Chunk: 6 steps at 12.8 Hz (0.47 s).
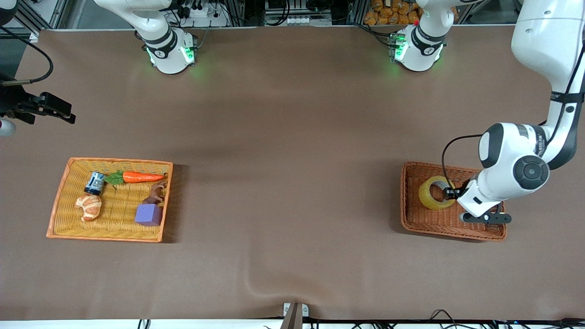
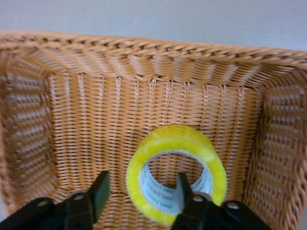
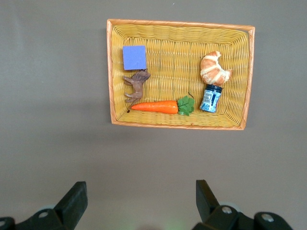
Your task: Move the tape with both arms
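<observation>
The tape [image 1: 436, 193] lies flat in the brown basket [image 1: 413, 218] at the left arm's end of the table, well in from the woven walls, with bare basket floor on every side of it. The left gripper [image 2: 144, 189] is above that basket with its fingers apart: seen from the wrist, one finger [image 2: 183, 184] lines up with the hole of the roll and the other [image 2: 101, 188] shows outside the yellow band, so the band appears between them with a gap showing at the outer finger. I cannot tell whether the inner finger touches the roll. The basket walls lie below the gripper; the wall nearest the front camera lies just under the wrist.

The right gripper [image 3: 139, 194] hangs over bare brown tablecloth near the table edge at the right arm's end, fingers wide apart and holding nothing; that arm waits. The yellow basket [image 1: 61, 224] at that end holds a carrot [image 1: 142, 177], a croissant [image 1: 89, 206], a purple cube [image 1: 148, 214], a brown toy animal [image 1: 155, 193] and a small blue can [image 1: 94, 183]. The wide stretch of cloth between the two baskets carries nothing.

Faint printing shows inside the roll's core, and the can has a label; neither can be read
</observation>
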Available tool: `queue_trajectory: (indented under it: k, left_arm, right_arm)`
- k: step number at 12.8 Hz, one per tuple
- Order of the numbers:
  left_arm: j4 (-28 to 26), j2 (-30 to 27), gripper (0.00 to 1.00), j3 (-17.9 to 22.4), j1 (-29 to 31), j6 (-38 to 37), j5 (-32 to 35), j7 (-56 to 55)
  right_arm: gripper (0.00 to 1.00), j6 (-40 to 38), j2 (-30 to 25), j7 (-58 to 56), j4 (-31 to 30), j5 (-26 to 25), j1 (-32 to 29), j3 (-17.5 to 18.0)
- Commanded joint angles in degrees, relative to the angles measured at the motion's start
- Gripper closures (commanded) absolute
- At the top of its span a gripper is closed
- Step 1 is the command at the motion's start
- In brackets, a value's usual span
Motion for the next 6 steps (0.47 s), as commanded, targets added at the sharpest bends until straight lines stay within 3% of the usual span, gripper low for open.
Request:
queue_trajectory:
  k: [1, 4, 6]
  left_arm:
    - [1.5, -7.0, 0.0, -2.3, 0.3, -7.2, -1.4, 1.9]
    - [10.2, -10.3, 0.0, -5.6, 0.0, -17.5, -1.2, 1.4]
    - [13.0, -13.8, 0.0, -7.2, 0.0, -20.6, -1.3, 1.1]
  right_arm:
    - [0.0, -0.3, -1.1, 0.1, -0.7, 0.7, -0.1, -0.2]
    - [0.0, -0.3, -1.1, -0.2, -0.7, 0.7, -0.2, -0.2]
    - [0.0, -0.3, -1.1, -0.2, -0.7, 0.7, -0.2, -0.2]
